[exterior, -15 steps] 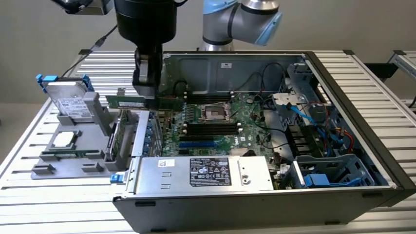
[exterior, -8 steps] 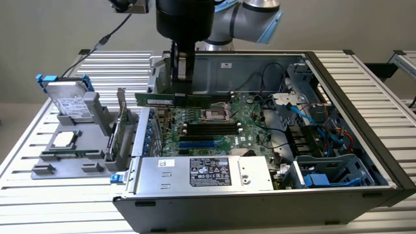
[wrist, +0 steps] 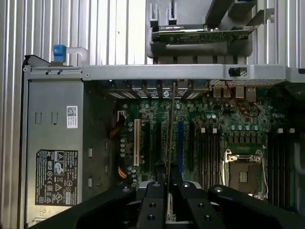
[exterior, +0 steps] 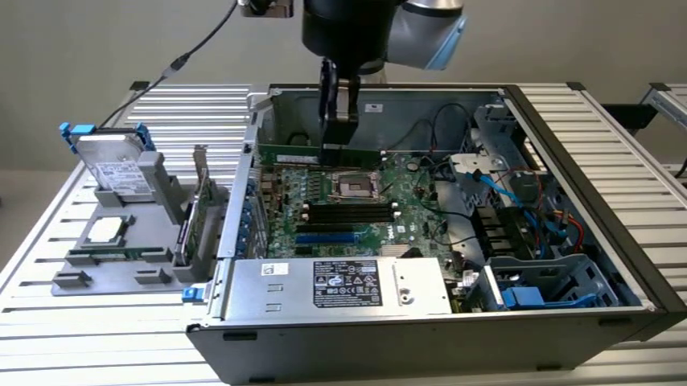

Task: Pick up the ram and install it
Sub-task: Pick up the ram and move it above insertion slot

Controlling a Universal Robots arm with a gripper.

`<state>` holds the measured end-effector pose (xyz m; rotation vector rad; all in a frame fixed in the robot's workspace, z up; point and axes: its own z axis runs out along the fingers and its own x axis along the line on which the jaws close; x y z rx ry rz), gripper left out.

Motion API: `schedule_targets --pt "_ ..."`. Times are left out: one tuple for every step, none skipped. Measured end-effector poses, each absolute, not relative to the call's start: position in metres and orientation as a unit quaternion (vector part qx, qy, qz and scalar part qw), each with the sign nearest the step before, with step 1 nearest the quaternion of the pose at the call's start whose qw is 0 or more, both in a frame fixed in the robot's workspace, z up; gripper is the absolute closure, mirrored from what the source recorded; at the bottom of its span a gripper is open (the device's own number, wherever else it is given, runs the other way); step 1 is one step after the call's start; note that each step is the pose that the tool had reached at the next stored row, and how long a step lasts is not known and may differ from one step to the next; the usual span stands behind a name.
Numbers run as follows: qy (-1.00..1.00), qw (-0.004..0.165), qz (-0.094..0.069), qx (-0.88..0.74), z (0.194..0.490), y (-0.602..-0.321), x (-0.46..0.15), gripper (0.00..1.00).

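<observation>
Gripper (exterior: 339, 135) jaws pressed together on the ram (exterior: 292, 153), pinching its flat faces from above. The ram is a long, narrow green strip, held level above the far edge of the motherboard (exterior: 371, 201), inside the open case (exterior: 601, 193). Judged light, stiff, thin and fragile, so best gripped mid-length on the faces, clear of the lower edge.
</observation>
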<state>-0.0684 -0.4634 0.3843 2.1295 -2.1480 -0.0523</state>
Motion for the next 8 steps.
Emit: schedule_targets --pt "-0.709 0.058 -0.017 0.703 0.383 -0.460 -0.065 0.86" --pt "-0.709 0.058 -0.017 0.703 0.381 -0.456 -0.062 0.86" --pt "-0.709 0.059 -0.017 0.703 0.380 -0.452 -0.059 0.86" --pt "-0.709 0.059 -0.017 0.703 0.379 -0.448 -0.057 0.86" --pt "-0.709 0.059 -0.017 0.703 0.377 -0.444 -0.054 0.86" --pt "-0.709 0.059 -0.016 0.703 0.376 -0.440 -0.051 0.86" --pt "-0.709 0.059 -0.016 0.703 0.374 -0.436 -0.048 0.86" --pt "-0.709 0.059 -0.016 0.703 0.372 -0.432 -0.046 0.86"
